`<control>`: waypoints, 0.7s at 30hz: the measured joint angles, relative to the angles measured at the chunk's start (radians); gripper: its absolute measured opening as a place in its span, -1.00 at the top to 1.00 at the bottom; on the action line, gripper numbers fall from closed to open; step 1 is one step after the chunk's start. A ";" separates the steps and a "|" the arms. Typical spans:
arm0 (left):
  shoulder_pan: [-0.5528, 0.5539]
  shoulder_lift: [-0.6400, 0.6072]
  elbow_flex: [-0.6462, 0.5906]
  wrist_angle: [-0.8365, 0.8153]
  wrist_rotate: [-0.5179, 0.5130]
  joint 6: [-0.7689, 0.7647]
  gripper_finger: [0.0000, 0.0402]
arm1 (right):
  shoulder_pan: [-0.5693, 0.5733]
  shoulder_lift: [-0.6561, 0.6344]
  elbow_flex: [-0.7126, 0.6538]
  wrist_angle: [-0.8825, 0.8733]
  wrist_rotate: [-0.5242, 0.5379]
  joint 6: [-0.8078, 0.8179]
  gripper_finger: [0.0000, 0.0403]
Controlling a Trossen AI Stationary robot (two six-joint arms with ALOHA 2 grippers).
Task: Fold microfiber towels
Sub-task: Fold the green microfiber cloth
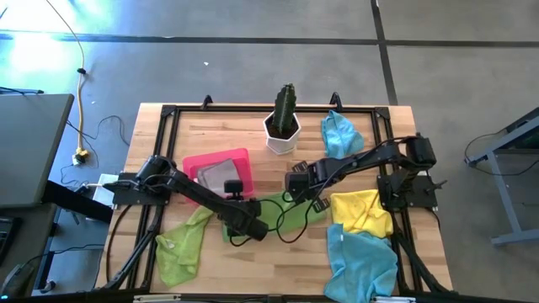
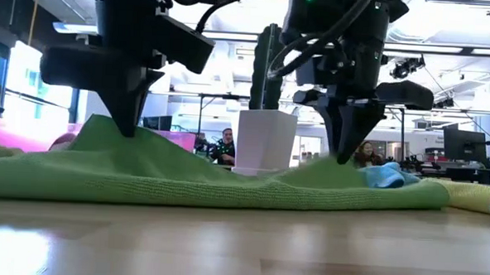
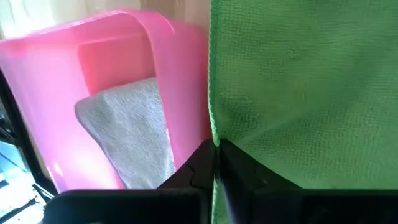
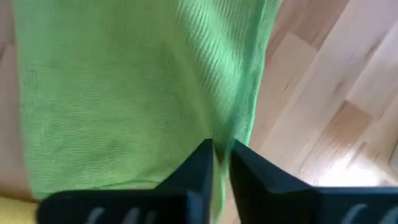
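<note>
Lime green cloth fills the middle of the scene: from above, one green microfiber towel (image 1: 282,215) lies spread on the wooden worktop (image 1: 253,265) between the two arms, with the left gripper (image 1: 253,225) at its left end and the right gripper (image 1: 296,183) at its upper right part. A second green towel (image 1: 181,244) lies crumpled near the front left, a grey towel (image 1: 221,175) sits in the pink tray (image 1: 199,162), a yellow towel (image 1: 364,210) and a large blue towel (image 1: 362,261) lie at the right, and a smaller blue towel (image 1: 339,135) lies beside the white pot with the cactus (image 1: 285,118). At table height, the green towel (image 2: 210,182) stretches wide across the worktop and rises into two small peaks where each gripper, left (image 2: 129,131) and right (image 2: 346,154), comes down onto it; people sit in the room behind. From the left wrist, the dark jaws are pressed together on the edge of the green towel (image 3: 298,93), with the pink tray (image 3: 56,81) and the grey towel (image 3: 134,134) just beside it. From the right wrist, the jaws stand close together, pinching a fold of the green towel (image 4: 137,87) above bare wood (image 4: 329,106).
</note>
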 joint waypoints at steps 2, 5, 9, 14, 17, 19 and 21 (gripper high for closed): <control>-0.001 0.000 0.000 -0.006 0.022 -0.025 0.85 | 0.003 0.003 0.000 -0.010 0.030 0.026 0.64; -0.001 0.000 0.000 -0.028 0.053 -0.042 0.73 | 0.010 0.001 0.000 -0.054 0.105 0.088 0.47; -0.001 0.000 0.000 -0.060 0.056 -0.042 0.56 | 0.016 -0.005 0.000 -0.106 0.131 0.228 0.36; -0.011 0.000 0.000 -0.100 0.046 -0.022 0.41 | 0.035 -0.004 0.000 -0.138 -0.028 0.366 0.36; -0.048 0.000 0.000 -0.060 0.039 0.068 0.41 | 0.068 -0.004 0.000 -0.124 -0.058 0.381 0.38; -0.076 0.000 0.000 -0.025 0.040 0.124 0.43 | 0.094 -0.004 0.000 -0.105 -0.054 0.382 0.40; -0.102 -0.001 0.000 0.007 0.041 0.151 0.46 | 0.115 -0.004 0.000 -0.078 -0.054 0.390 0.41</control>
